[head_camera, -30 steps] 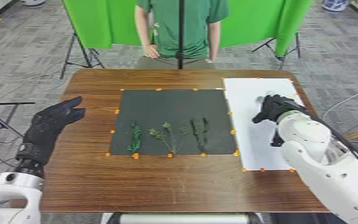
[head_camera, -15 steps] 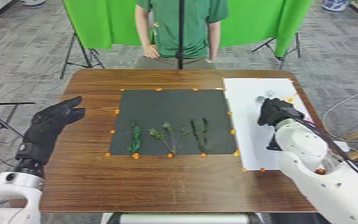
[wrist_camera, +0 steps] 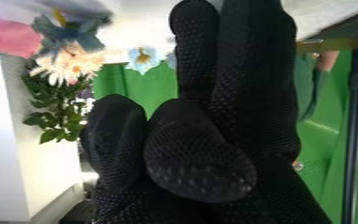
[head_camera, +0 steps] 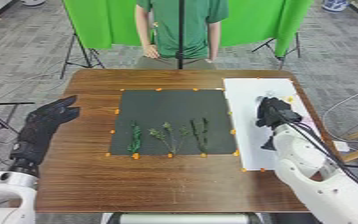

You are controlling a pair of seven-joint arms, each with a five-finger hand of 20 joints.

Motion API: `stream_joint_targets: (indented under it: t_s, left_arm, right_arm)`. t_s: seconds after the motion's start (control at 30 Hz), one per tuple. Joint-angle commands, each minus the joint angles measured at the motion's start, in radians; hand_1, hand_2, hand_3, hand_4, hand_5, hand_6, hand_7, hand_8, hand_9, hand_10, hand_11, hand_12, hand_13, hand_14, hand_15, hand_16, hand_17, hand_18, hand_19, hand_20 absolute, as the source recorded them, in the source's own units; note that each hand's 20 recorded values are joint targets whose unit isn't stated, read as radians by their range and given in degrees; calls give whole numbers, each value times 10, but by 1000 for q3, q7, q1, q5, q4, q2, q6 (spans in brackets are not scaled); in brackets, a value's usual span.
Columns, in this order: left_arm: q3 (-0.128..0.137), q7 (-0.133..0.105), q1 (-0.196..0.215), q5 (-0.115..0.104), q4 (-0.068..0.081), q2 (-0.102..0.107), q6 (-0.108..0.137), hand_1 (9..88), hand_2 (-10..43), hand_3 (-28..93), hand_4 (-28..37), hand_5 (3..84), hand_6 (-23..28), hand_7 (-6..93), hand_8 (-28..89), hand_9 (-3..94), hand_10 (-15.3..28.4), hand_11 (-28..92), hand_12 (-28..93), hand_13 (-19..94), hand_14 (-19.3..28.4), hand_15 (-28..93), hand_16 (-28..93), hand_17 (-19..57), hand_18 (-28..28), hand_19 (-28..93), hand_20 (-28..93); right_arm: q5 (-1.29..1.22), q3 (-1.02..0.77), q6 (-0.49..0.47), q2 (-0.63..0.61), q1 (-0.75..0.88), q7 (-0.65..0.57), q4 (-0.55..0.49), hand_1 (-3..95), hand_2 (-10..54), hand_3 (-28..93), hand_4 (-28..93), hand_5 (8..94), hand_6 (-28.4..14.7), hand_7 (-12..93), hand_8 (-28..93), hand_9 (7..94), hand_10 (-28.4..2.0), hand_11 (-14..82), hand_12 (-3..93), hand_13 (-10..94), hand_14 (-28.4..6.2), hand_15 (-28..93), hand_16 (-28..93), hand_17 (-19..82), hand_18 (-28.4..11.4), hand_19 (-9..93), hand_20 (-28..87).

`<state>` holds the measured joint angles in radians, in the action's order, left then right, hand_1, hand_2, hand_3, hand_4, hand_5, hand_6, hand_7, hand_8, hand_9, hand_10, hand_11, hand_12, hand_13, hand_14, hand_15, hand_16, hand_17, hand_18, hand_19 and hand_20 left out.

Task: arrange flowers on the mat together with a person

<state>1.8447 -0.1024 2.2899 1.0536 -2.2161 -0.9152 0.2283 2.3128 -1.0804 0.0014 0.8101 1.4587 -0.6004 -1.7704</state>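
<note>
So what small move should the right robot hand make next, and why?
Probably lift the right robot hand off the sheet: the hand is over the white sheet, while the mat holds green sprigs but no blossom.

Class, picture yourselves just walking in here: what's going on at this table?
The robot's right hand is over the white sheet, with a pale blue flower and a peach one in its wrist view; whether it holds anything, I can't tell. Three green sprigs lie side by side on the dark mat. The left hand is off to the mat's left.
</note>
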Motion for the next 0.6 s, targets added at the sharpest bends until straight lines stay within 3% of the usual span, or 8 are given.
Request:
stream_joint_targets:
  t_s: [0.03,0.17,0.3,0.47,0.6]
  left_arm:
    - [102,-21,70,-93,11,32,48,252,-1,680,-269,423,47,95,-63,446,144,158,118,369,169,103,9,82,106,25,172]
    - [147,-32,107,-121,23,27,75,251,-1,682,-270,424,46,97,-64,447,144,159,118,371,168,104,10,83,106,25,172]
    - [165,-43,138,-149,40,20,106,248,-1,683,-273,425,46,97,-65,450,144,162,118,372,167,104,10,84,106,25,172]
    - [151,-36,132,-155,76,29,103,242,1,685,-278,427,46,99,-66,452,144,163,118,374,167,105,9,85,106,28,173]
    - [129,-41,122,-177,101,31,123,218,38,689,-281,428,46,98,-66,453,145,163,117,376,166,106,8,87,106,28,173]
  right_arm:
    - [-13,5,49,-24,-144,16,-98,939,-95,-283,335,824,10,218,177,937,-73,144,398,937,29,676,193,634,-143,932,345]
    - [-47,106,49,34,-296,55,-76,939,-95,-283,338,825,10,216,179,937,-73,139,400,937,29,676,195,631,-143,932,349]
    - [-60,227,20,161,-448,111,-8,939,-95,-283,341,824,10,215,180,937,-72,137,401,937,29,675,197,630,-143,932,353]
    - [-56,380,-14,321,-588,171,87,938,-95,-283,344,825,10,214,179,937,-73,138,402,937,28,674,199,630,-142,932,354]
    - [-44,460,-44,431,-628,198,145,938,-95,-283,345,825,10,215,179,937,-73,137,403,937,29,673,201,629,-143,932,356]
